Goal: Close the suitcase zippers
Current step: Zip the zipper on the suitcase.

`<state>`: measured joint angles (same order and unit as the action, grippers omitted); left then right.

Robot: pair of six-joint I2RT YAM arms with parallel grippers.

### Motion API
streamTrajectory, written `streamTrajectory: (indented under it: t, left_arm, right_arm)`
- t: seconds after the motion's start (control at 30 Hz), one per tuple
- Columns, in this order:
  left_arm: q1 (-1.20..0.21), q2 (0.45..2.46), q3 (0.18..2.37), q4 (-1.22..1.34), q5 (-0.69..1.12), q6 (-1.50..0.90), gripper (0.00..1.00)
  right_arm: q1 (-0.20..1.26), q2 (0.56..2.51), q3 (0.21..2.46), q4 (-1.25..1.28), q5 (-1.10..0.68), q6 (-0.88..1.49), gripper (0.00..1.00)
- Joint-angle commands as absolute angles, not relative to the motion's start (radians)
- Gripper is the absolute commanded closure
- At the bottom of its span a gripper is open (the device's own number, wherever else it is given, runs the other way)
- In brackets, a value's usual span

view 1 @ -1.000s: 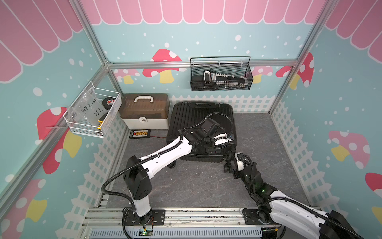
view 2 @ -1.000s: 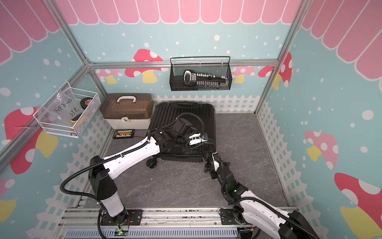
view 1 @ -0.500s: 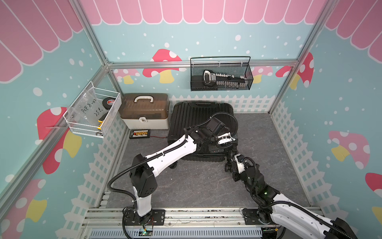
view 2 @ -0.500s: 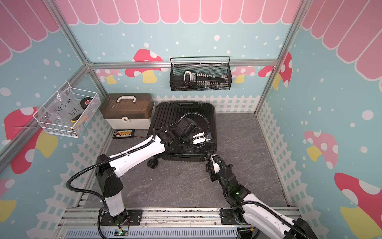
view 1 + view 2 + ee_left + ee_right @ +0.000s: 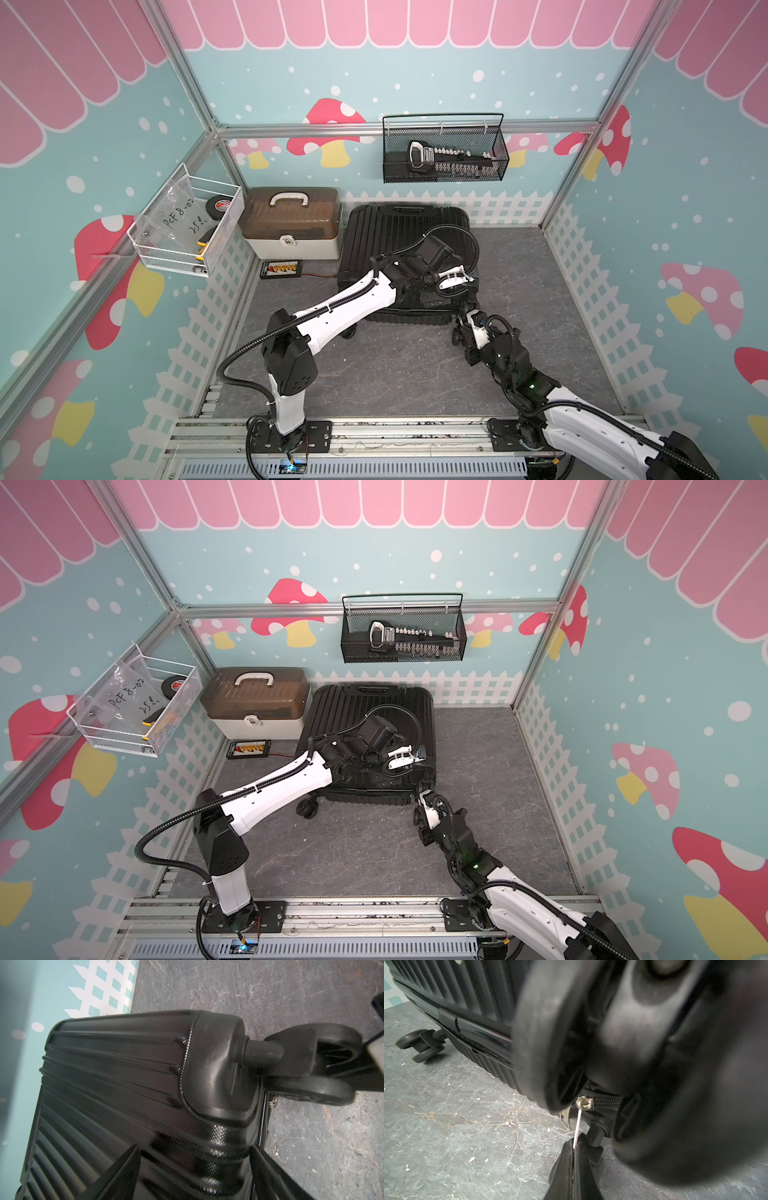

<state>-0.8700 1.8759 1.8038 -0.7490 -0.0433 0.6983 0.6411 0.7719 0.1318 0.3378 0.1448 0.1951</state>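
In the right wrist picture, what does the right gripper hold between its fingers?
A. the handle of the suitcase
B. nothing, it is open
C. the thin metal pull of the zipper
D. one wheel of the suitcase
C: the right gripper is shut on the thin metal pull, which runs up to the zipper slider just beside a wheel of the suitcase.

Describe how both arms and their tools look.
Both the left arm and right arm have white link shells, black joint housings and black corrugated cable conduit. The right arm shows a small green light. The left tool has white parts; the right tool has black tapered fingers.
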Motion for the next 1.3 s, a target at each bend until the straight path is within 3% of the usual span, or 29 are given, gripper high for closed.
streamTrajectory:
  t: [0.0, 0.2, 0.43, 0.67, 0.77, 0.93, 1.27]
  left_arm:
    - [-0.853, 1.921, 1.822, -0.677, 0.005, 0.674, 0.18]
    - [-0.868, 1.829, 1.826, -0.646, 0.196, 0.612, 0.18]
    - [-0.879, 1.73, 1.781, -0.54, 0.214, 0.502, 0.18]
    - [-0.879, 1.571, 1.574, -0.229, -0.074, 0.296, 0.14]
    - [-0.878, 1.506, 1.5, -0.141, -0.273, 0.22, 0.05]
    - [-0.845, 1.425, 1.445, -0.162, -0.555, 0.116, 0.04]
    - [-0.582, 1.177, 1.194, -0.345, -0.612, -0.183, 0.04]
  right_arm:
    - [0.66, 0.767, 0.138, 0.334, 0.066, 0.189, 1.0]
    - [0.66, 0.74, 0.125, 0.302, 0.163, 0.225, 0.95]
    - [0.66, 0.687, 0.112, 0.28, 0.217, 0.237, 0.84]
    - [0.66, 0.652, 0.104, 0.256, 0.323, 0.27, 0.69]
    - [0.66, 0.624, 0.095, 0.242, 0.386, 0.296, 0.67]
    - [0.66, 0.576, 0.105, 0.162, 0.545, 0.365, 0.67]
    - [0.66, 0.524, 0.148, 0.06, 0.779, 0.414, 0.65]
